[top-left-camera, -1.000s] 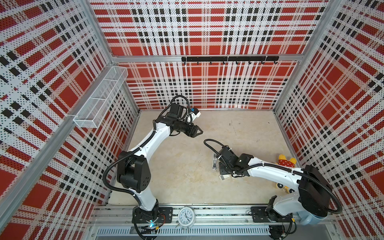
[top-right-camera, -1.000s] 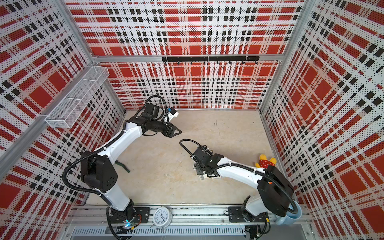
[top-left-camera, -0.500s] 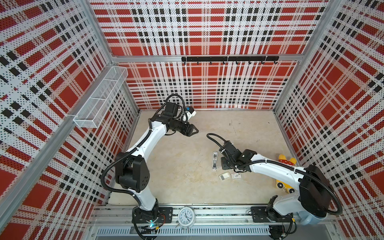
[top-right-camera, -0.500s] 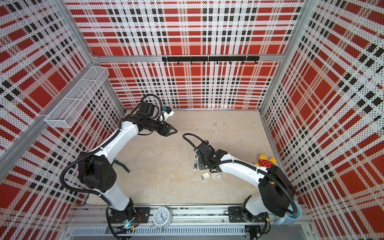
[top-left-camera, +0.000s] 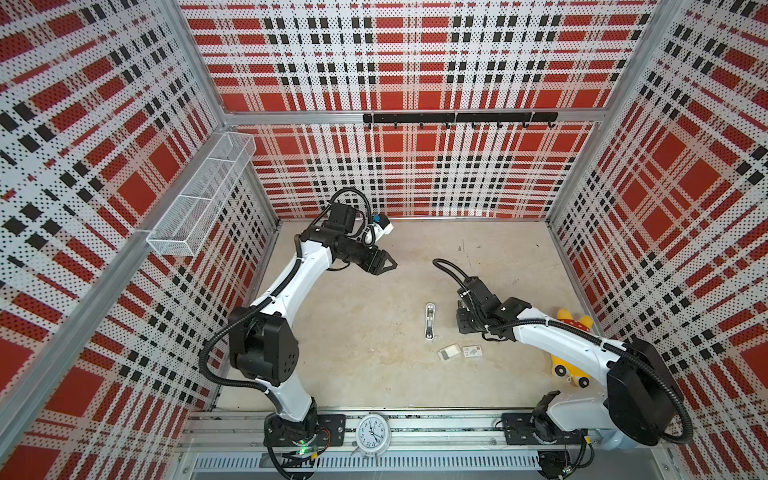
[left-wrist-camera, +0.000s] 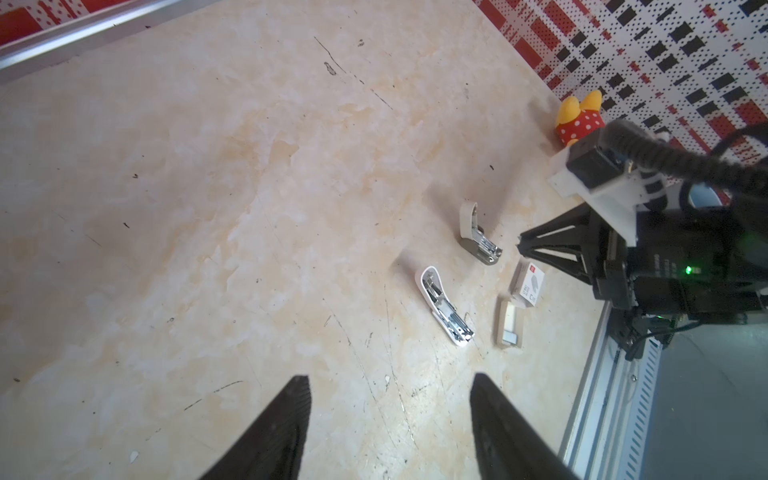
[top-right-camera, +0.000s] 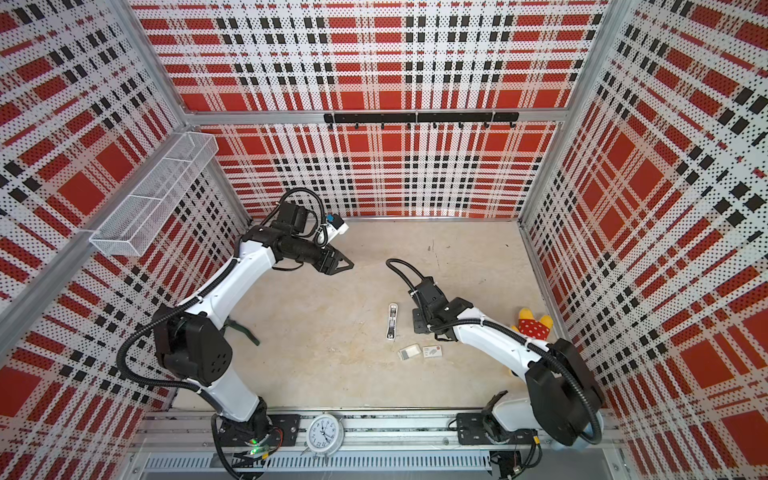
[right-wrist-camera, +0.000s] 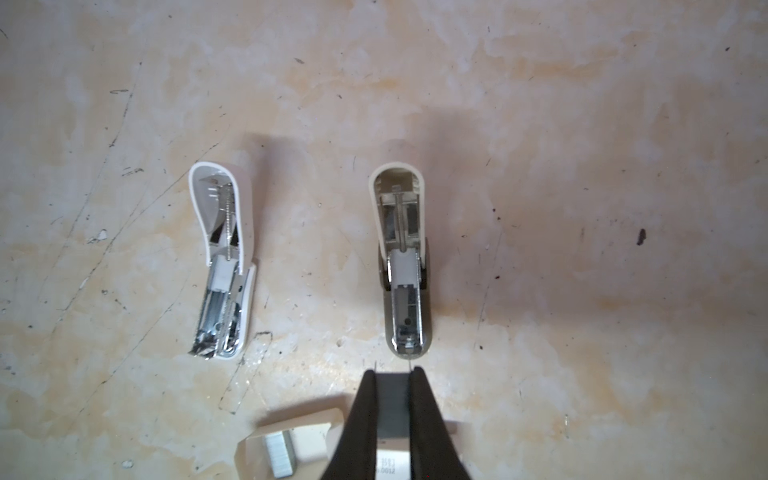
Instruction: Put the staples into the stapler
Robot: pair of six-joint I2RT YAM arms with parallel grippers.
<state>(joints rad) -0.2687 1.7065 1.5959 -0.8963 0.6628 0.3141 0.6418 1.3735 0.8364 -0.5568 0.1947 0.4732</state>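
- The small white cardboard tray (right-wrist-camera: 309, 440), just behind the right pincer (right-wrist-camera: 393, 372), holds a short silver-grey block of staples (right-wrist-camera: 280, 457). A printed white box sleeve (left-wrist-camera: 528, 284) lies beside the tray, under the pincer.
- The right pincer is pressed together on a thin silver-grey strip of staples (right-wrist-camera: 392, 405), over the beige marbled counter (right-wrist-camera: 582, 166).
- Straight ahead of its tips lies an open beige stapler (right-wrist-camera: 403, 266), its magazine channel bared. An open white stapler (right-wrist-camera: 222, 266) lies off to one side, apart.
- The left pincer (left-wrist-camera: 389, 377) is spread and holds nothing, well away from these.
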